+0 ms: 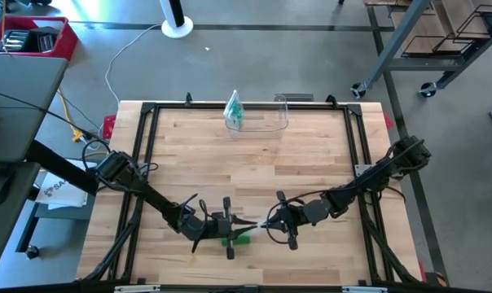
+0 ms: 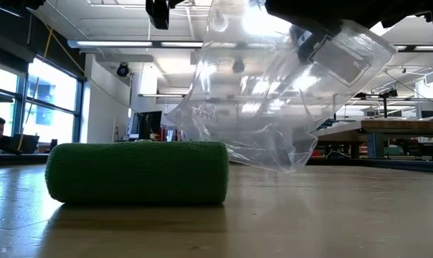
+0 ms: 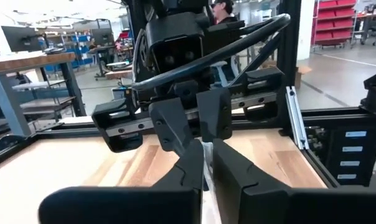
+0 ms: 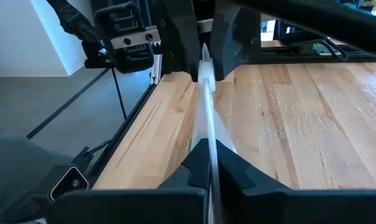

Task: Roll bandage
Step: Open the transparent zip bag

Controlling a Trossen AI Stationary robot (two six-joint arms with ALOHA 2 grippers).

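Note:
A green rolled bandage (image 1: 239, 238) (image 2: 138, 172) lies on its side on the wooden table near the front edge. Just above and behind it hangs a clear plastic bag (image 2: 274, 93). My two grippers face each other over it. My left gripper (image 1: 248, 221) (image 3: 206, 177) and my right gripper (image 1: 265, 225) (image 4: 211, 165) are both shut on the bag's upper edge, fingertips almost meeting. My left gripper pinches the bag's thin top edge (image 3: 205, 158) between its two fingers, coming in level from the table's left. The bag hangs below the fingers. My right gripper pinches the same top edge (image 4: 208, 134) between its two fingers, coming slightly downward from the table's right. The edge runs straight on from its fingers to the other gripper (image 4: 203, 62). The bag hangs below, its lower end (image 2: 288, 168) off the table.
At the table's far edge stand a clear plastic container (image 1: 280, 114) and a small bag with green and white contents (image 1: 234, 112). A black frame (image 1: 148, 146) runs round the tabletop. The wood between the arms and the far edge is bare.

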